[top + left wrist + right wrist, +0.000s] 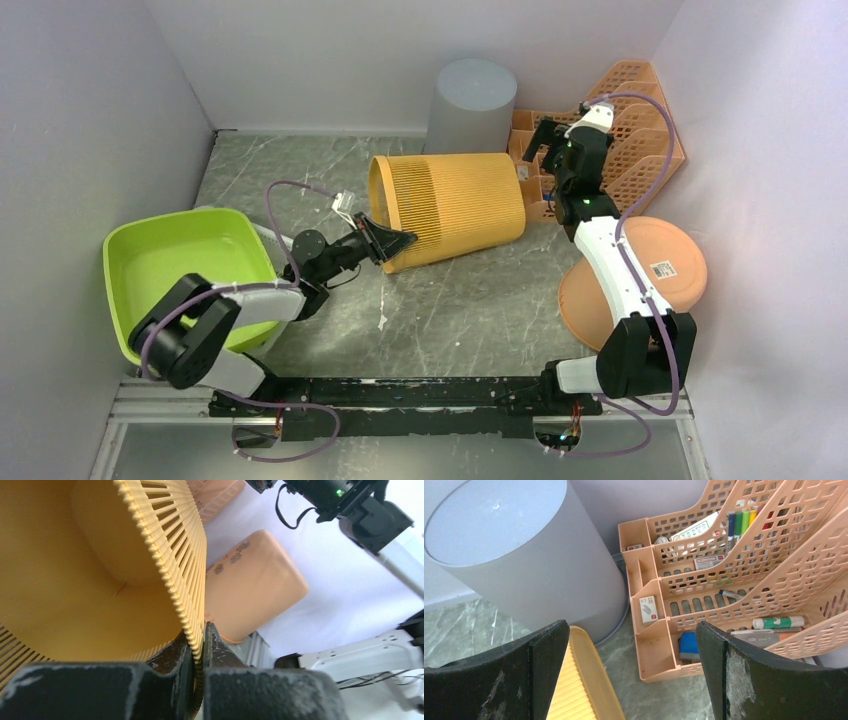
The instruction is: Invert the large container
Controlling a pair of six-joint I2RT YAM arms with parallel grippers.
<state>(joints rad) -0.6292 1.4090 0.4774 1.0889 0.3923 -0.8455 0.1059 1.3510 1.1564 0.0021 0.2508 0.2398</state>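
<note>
Left claw [396, 242] clamped on rim of yellow slatted bin [455, 205]; bin sideways at centre of desk [470, 300]. Right claw [537, 150] spread wide, empty, in front of orange rack.

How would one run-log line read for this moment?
left gripper: shut on yellow basket rim | yellow basket: lying on side | right gripper: open, empty

The bare table [450, 310] in front of the basket [455, 205] leaves room to pass. Behind the basket, 2 things stand close: the gray bin [470, 100] and the rack [650, 150]. The green tub [170, 265] blocks the left side, the upturned peach bucket the right.
</note>
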